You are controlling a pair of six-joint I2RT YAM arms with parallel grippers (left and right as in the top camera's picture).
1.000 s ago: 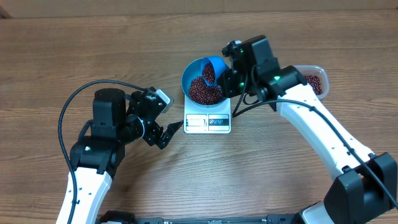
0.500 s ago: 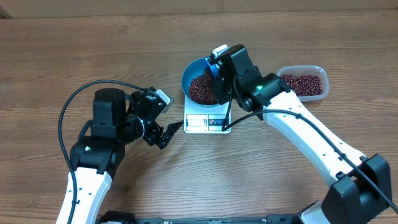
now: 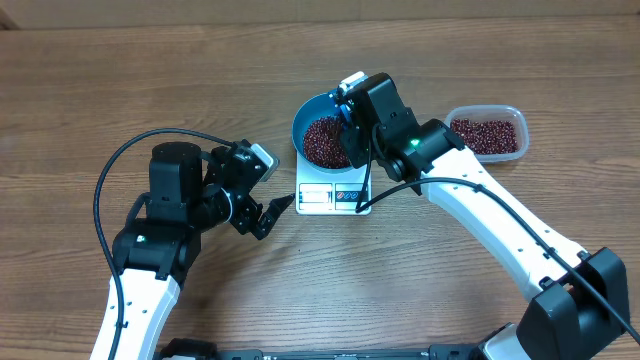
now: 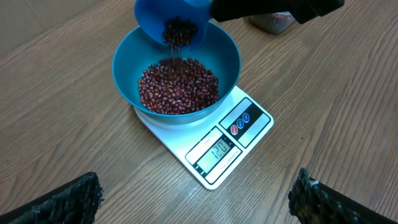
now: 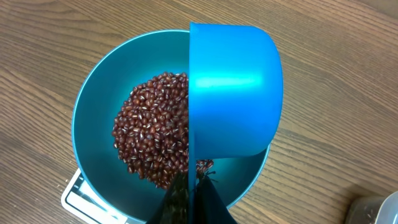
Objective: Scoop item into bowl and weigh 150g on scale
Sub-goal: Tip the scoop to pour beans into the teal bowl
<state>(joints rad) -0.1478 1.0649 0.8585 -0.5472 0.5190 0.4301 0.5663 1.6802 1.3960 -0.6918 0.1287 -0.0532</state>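
Observation:
The teal-blue bowl (image 3: 299, 128) stands on the white scale (image 3: 333, 197) and holds a heap of maroon beans, the item (image 3: 322, 140). My right gripper (image 5: 193, 199) is shut on the handle of a small blue scoop (image 5: 233, 93), which is tipped on its side over the bowl (image 5: 93, 130). In the left wrist view beans fall from the scoop (image 4: 168, 15) onto the heap (image 4: 178, 87). My left gripper (image 4: 199, 199) stands open on the near side of the scale (image 4: 239, 121), holding nothing; overhead it (image 3: 272, 215) is just left of the scale.
A clear plastic tub (image 3: 487, 133) with more beans sits to the right of the bowl, behind the right arm (image 3: 480, 200). The left arm's black cable (image 3: 130, 160) loops over the table on the left.
The right arm has turned its gripper above the bowl, and the scoop has tipped further. The left arm has not moved.

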